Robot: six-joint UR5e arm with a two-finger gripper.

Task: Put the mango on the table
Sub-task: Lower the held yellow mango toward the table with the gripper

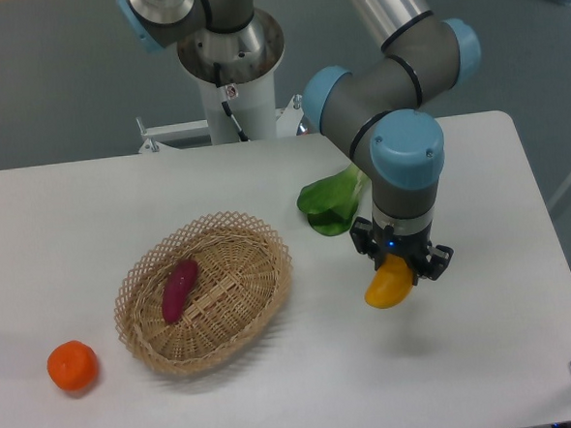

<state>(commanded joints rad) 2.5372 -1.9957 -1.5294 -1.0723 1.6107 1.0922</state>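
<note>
Bright even overhead light, soft faint shadows, sharp focus.

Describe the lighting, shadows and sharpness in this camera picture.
Camera view: soft, even light, no harsh glare on the table; a faint shadow lies below the mango in the gripper, and another beside the basket; the whole picture is slightly soft, with no motion blur.

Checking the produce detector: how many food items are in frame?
4. Mango held in the gripper above the table; purple vegetable in the basket; orange at front left; leafy green behind the arm, partly hidden.
</note>
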